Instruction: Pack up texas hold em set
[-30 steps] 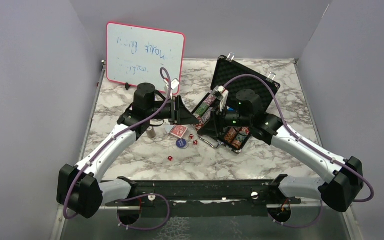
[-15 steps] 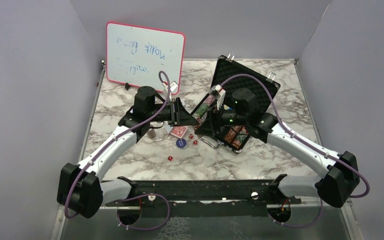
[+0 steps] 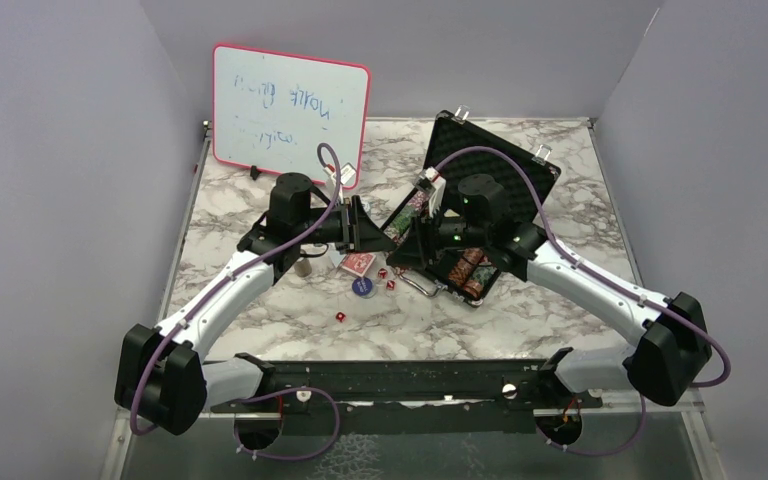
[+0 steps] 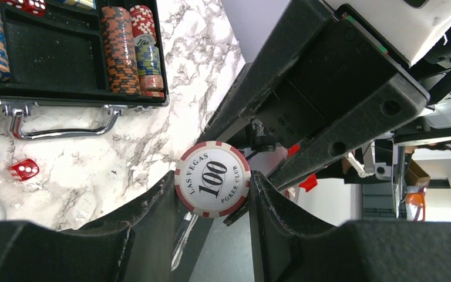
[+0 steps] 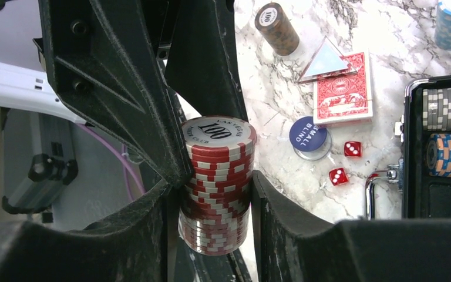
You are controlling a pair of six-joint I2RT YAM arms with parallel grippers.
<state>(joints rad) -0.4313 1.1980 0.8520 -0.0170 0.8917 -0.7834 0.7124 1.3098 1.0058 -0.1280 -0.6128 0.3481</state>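
Case (image 4: 53, 59) cropped; red chip stack (image 5: 217, 182) partly hidden

My right hand (image 5: 212, 194) presses its fingers on either side of a red chip stack (image 5: 217, 176), whose top chip is marked 100. The left hand (image 5: 211, 147) flanks the stack's upper part. Beyond, on the marble surface (image 5: 270, 94), I see a red-backed deck (image 5: 343, 88), a blue Small Blind button (image 5: 308, 135), two red dice (image 5: 352, 148), an orange stack (image 5: 277, 28) standing upright, and the case (image 5: 440, 202) at the right edge.
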